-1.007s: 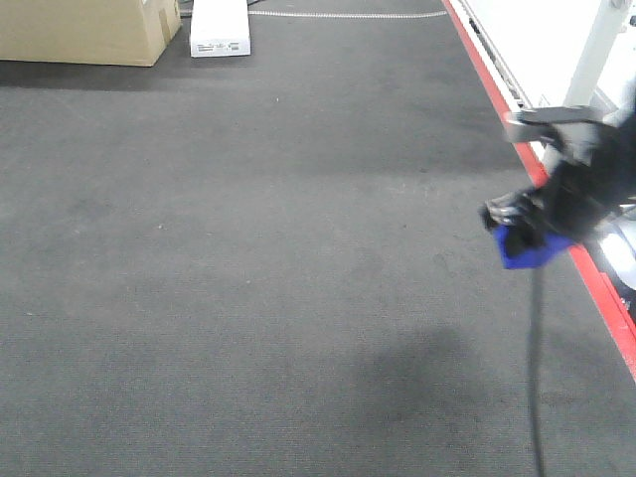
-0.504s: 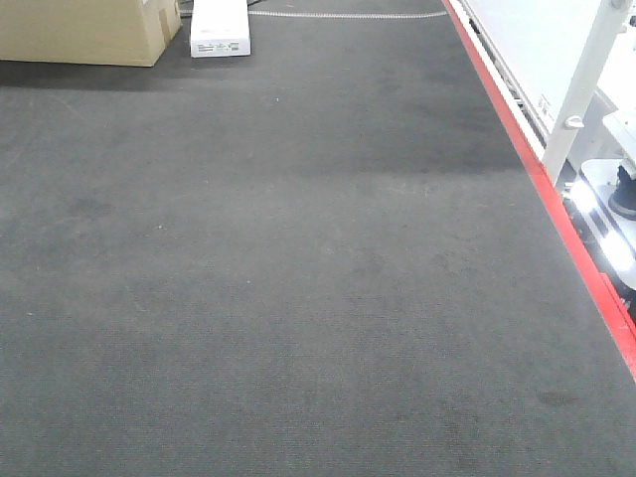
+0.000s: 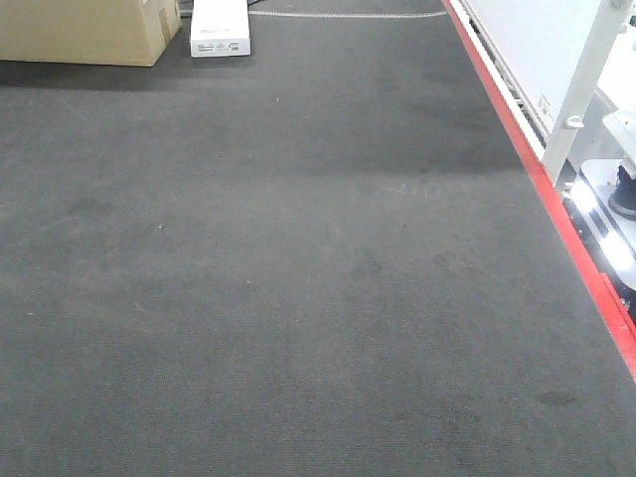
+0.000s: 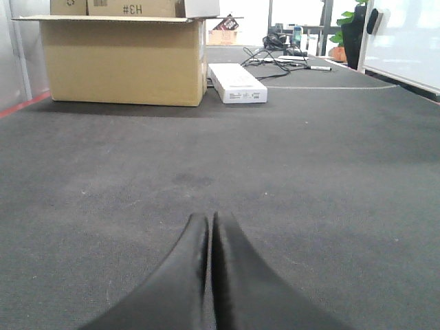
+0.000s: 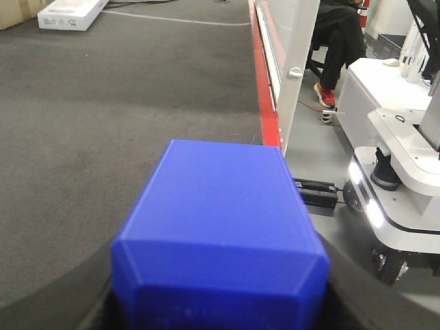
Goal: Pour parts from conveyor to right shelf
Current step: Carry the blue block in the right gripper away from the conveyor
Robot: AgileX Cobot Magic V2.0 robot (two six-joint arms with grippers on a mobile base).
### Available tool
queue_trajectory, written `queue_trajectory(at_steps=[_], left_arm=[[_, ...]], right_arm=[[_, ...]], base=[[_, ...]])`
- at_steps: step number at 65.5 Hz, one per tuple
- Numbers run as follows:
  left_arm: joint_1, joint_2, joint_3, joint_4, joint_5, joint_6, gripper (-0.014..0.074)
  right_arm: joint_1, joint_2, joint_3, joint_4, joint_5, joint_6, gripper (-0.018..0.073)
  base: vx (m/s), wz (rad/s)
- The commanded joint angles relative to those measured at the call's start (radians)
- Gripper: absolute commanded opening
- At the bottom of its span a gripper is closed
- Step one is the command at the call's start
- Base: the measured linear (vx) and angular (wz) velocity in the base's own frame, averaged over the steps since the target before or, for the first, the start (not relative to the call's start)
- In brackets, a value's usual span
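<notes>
In the right wrist view my right gripper (image 5: 217, 297) is shut on a blue plastic bin (image 5: 220, 220), which fills the lower middle of the frame. Only the bin's smooth outer side shows; any parts in it are hidden. The dark fingers (image 5: 65, 292) show on either side of it. In the left wrist view my left gripper (image 4: 209, 220) is shut and empty, low over the grey carpet (image 4: 309, 172). Neither gripper shows in the front view. No conveyor or shelf is in view.
A cardboard box (image 3: 84, 30) and a flat white box (image 3: 220, 28) lie on the carpet at the far left. A red strip (image 3: 556, 219) and a white post (image 3: 581, 89) bound the right side. A white wheeled machine (image 5: 402, 179) and a seated person (image 5: 337, 41) are beyond it.
Two seconds ago my right gripper with the blue bin showed at the right of the front view. It has since left that view; the carpet scene is otherwise the same.
</notes>
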Motion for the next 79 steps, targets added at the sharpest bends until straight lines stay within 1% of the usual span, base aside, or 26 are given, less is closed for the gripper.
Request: queue_trajectory(at_steps=[1,79], left_arm=[[-0.005,-0.012,-0.02,-0.007,-0.073,-0.008,-0.0006],[-0.005,-0.012,-0.02,-0.007,-0.073,-0.008,-0.0006]], right_arm=[[-0.004,0.036,-0.025,-0.021,-0.105,-0.016,-0.0005],[-0.004,0.037,-0.025,-0.019,-0.099,-0.016,-0.0005]], base=[[0.0,0.0],[0.0,0.0]])
